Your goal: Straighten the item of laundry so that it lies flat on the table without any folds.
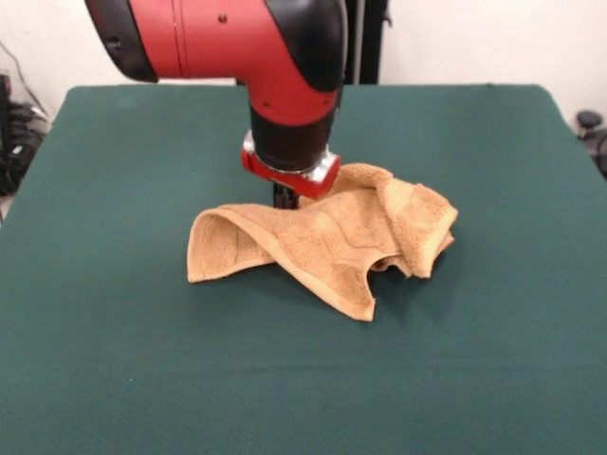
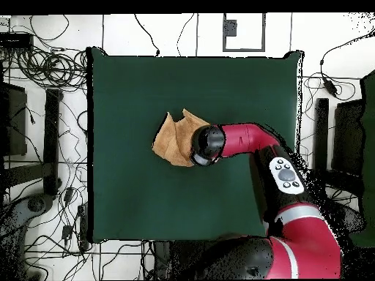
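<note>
The end effector (image 1: 285, 197) is seen lowered onto the towel (image 1: 327, 242) at frame centre; whether it is spread or pinching cannot be told, as it is hidden behind cloth. The towel lies crumpled and folded mid-surface (image 1: 493, 360). Straightening is judged under way; next, an edge needs drawing outward. No label or writing is legible.
</note>
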Robot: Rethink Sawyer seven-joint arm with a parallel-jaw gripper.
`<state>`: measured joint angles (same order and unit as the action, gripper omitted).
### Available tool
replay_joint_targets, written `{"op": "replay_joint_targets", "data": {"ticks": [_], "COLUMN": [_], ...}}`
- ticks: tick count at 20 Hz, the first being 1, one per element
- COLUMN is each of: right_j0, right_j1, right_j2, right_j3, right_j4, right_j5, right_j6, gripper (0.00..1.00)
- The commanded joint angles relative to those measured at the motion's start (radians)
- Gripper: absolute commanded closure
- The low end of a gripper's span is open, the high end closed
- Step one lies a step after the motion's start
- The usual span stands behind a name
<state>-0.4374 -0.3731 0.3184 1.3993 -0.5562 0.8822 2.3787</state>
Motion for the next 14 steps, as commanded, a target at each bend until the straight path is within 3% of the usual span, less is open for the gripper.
{"op": "replay_joint_targets", "data": {"ticks": [1,6,8,14], "right_j0": [0.082,0.114,0.124,0.136], "right_j1": [0.222,0.241,0.237,0.233], "right_j2": [0.06,0.033,0.022,-0.001], "right_j3": [-0.317,-0.369,-0.366,-0.341], "right_j4": [0.02,-0.023,-0.06,-0.06], "right_j5": [0.069,0.005,-0.074,-0.151], "right_j6": [-0.066,0.054,0.09,0.165], "gripper": [1.0,1.0,1.0,1.0]}}
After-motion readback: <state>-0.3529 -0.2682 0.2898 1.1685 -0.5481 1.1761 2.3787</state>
